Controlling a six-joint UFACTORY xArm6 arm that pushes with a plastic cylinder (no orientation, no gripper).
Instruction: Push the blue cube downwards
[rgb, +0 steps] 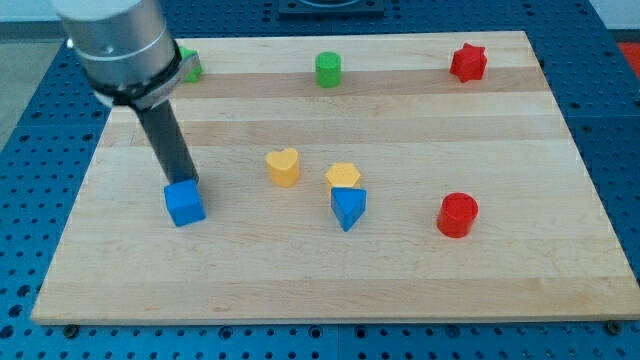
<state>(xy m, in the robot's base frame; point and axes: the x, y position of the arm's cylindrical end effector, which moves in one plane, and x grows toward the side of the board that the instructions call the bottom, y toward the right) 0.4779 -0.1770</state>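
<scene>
The blue cube (185, 203) sits on the wooden board (330, 270) at the view's left. My tip (180, 180) is at the cube's upper edge, touching or almost touching it from the view's top. The dark rod rises up and to the left to the grey arm body, which hides the board's top left corner.
A yellow heart block (283, 165) and a yellow block (343, 176) lie in the middle, with a blue triangular block (348, 208) just below the latter. A red cylinder (458, 215) is right of them. A green cylinder (328, 69), a red star (468, 62) and a partly hidden green block (190, 66) line the top.
</scene>
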